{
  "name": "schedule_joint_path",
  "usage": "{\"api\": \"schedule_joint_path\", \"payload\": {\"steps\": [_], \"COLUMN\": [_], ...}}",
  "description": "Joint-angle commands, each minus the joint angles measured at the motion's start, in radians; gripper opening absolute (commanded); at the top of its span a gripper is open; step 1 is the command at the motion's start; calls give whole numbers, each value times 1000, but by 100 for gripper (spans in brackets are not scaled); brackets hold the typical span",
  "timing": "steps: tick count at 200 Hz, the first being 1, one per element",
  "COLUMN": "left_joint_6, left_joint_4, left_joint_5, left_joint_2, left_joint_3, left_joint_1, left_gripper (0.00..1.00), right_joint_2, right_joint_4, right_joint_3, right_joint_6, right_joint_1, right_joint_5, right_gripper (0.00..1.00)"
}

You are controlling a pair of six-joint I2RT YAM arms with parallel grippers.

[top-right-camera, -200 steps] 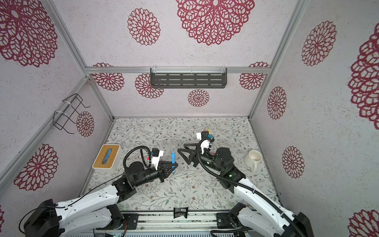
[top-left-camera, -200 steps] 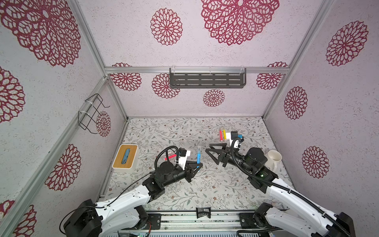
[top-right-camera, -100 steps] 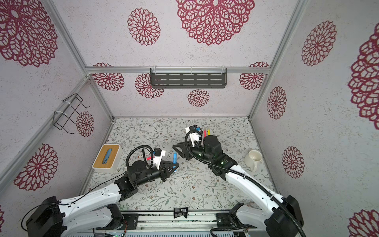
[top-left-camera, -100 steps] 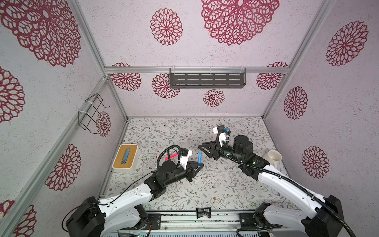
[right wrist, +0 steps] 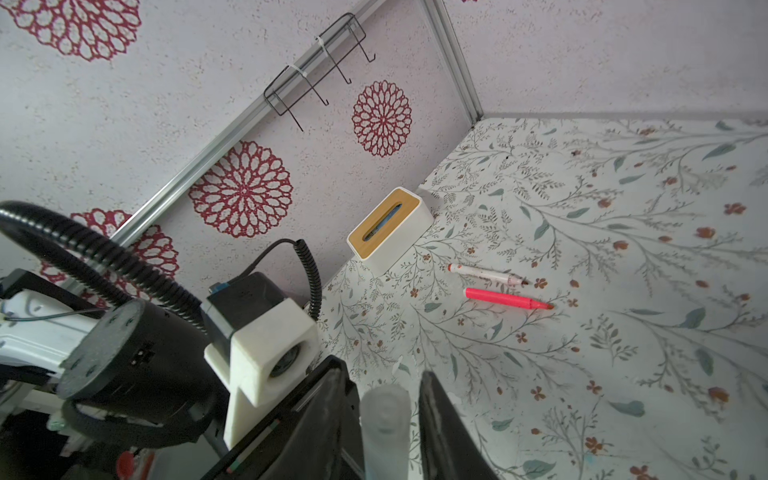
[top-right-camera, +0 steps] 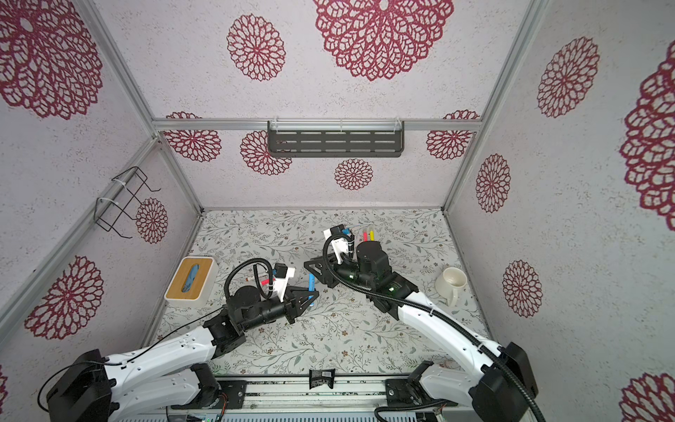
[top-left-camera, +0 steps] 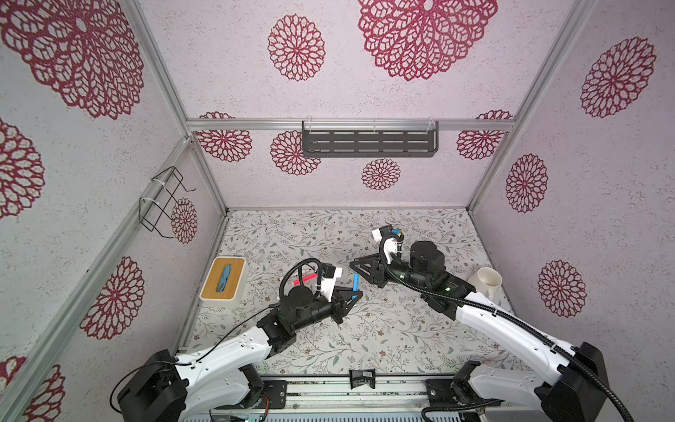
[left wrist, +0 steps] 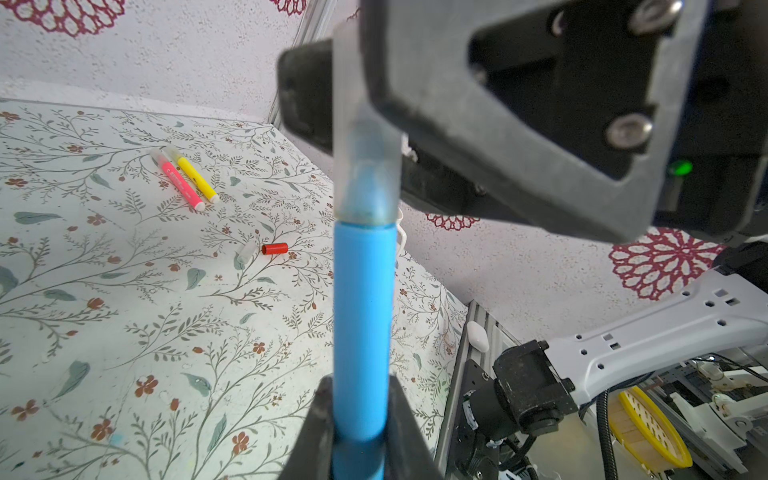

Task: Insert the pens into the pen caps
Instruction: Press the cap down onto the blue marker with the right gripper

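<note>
On the floral table (top-left-camera: 365, 347), walled by pale panels printed with red rosettes, a wire rack (top-left-camera: 160, 202) hung on the left wall and a dark shelf (top-left-camera: 369, 142) on the back one; a tissue box (top-left-camera: 223, 283) sat far left, near a white pen (right wrist: 486, 274) and a red pen (right wrist: 507, 299); the left arm stretched low toward the middle, the left gripper (left wrist: 359, 415) clamped on a blue pen (left wrist: 362, 324); a cap (left wrist: 365, 174) sat over its tip; the right arm reached leftward, the right gripper (right wrist: 381, 370) closely flanking that cap, though whether it pinched could not be told; behind lay a pink pen (left wrist: 178, 178) and yellow pen (left wrist: 195, 174) side by side, a loose cap (left wrist: 247, 251) and red cap (left wrist: 274, 248) nearby; a mug (top-left-camera: 485, 281) stood far right.
</note>
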Motion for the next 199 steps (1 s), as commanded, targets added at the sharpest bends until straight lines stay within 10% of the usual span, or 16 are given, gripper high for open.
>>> {"api": "schedule_joint_path", "payload": {"steps": [1, 34, 117, 199], "left_joint_6": [13, 32, -41, -140], "left_joint_4": [-1, 4, 141, 314], "left_joint_5": [1, -36, 66, 231], "left_joint_2": [-13, -35, -83, -50], "left_joint_3": [21, 21, 18, 13], "left_joint_1": [1, 3, 140, 267], "left_gripper": [0, 0, 0, 0], "right_joint_2": [-8, -8, -30, 38], "right_joint_4": [12, 6, -140, -10], "right_joint_3": [25, -26, -190, -323], "right_joint_6": [-14, -14, 96, 87], "right_joint_1": [13, 37, 241, 412], "right_joint_5": [-17, -5, 412, 227], "right_gripper": [18, 0, 0, 0]}}
